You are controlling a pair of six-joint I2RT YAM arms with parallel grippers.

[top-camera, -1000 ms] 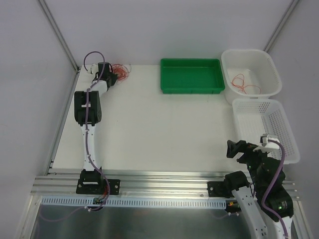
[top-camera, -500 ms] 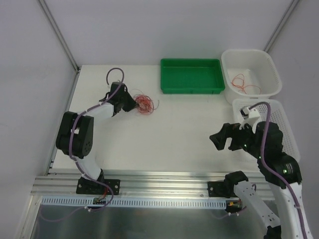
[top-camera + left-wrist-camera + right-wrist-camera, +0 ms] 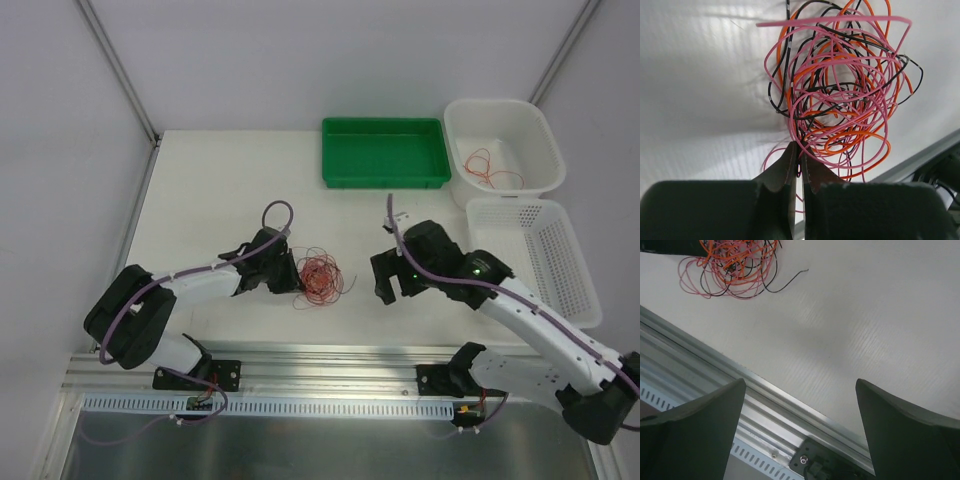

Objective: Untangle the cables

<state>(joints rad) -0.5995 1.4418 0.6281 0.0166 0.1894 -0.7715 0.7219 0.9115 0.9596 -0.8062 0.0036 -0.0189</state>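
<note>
Left wrist view: the cables (image 3: 840,100), a pink, orange and black tangle, lie on the table (image 3: 700,75) toward its near edge, about midway along. The top loops are cut off, and no strand's path through the knot can be followed. The left jaws are pinched tight on strands at the tangle's rim. The right jaws gape wide and empty, just beside it. A second ago the tangle sat at the far left corner, and the right arm (image 3: 520,310) was by the near right corner.

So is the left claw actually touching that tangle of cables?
Touching. The left wrist view shows the left claw pinched shut on strands of the cables.
</note>
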